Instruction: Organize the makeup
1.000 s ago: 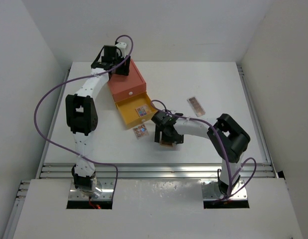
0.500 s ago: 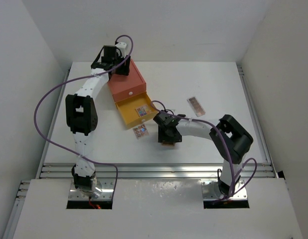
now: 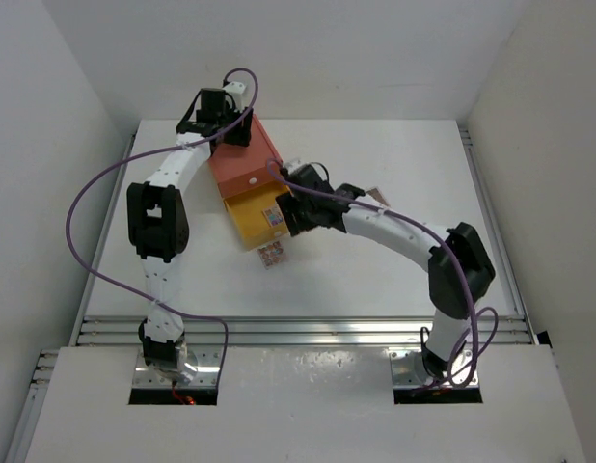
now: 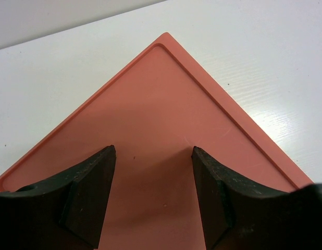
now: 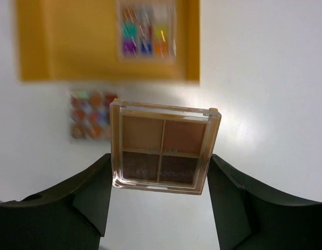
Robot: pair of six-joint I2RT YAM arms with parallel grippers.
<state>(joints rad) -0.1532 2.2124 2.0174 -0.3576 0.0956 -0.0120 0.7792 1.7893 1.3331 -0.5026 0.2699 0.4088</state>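
Observation:
My right gripper [image 3: 292, 214] is shut on a small four-pan brown eyeshadow palette [image 5: 163, 146] and holds it in the air just in front of the open yellow drawer [image 5: 72, 47]. A multicoloured palette [image 5: 148, 31] lies in the drawer's right part and also shows in the top view [image 3: 273, 214]. An orange-toned palette [image 3: 271, 255] lies on the table in front of the drawer and also shows in the right wrist view [image 5: 90, 114]. A longer pinkish palette [image 3: 381, 198] is partly hidden by the right arm. My left gripper [image 4: 153, 151] is open over the orange box's top [image 4: 161, 114]. No brushes are in view.
The orange drawer box [image 3: 242, 159] stands at the back left of the white table, with its yellow drawer [image 3: 248, 220] pulled out towards me. White walls enclose the table on the left, right and back.
My right arm has lifted the brown palette off the table and swung it left and away, from the table's middle to the drawer's front. The left arm has not moved.

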